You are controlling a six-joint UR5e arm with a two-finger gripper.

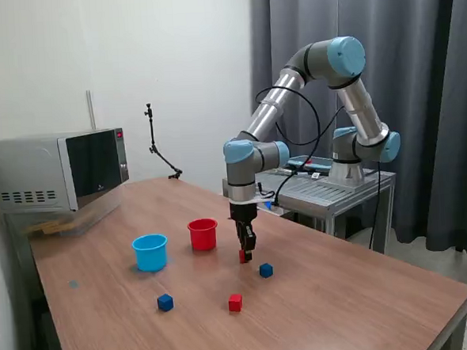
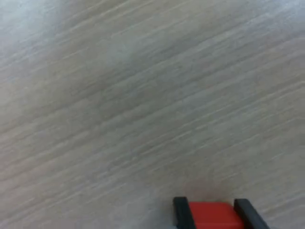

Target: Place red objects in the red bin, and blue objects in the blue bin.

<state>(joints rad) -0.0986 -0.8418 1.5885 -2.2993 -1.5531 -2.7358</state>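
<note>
Red cube [image 2: 212, 214] (solid, square-edged), between black jaws

even, soft indoor light, faint shadows; wrist view blurred, washed-out

You're looking at a matt wood-grain laminate table [image 1: 344, 295], smooth glossy plastic on the red cup [image 1: 203, 234] and blue cup [image 1: 150, 252], brushed-metal microwave casing [image 1: 27, 176], and matt black gripper fingers [image 2: 181, 212].
</note>
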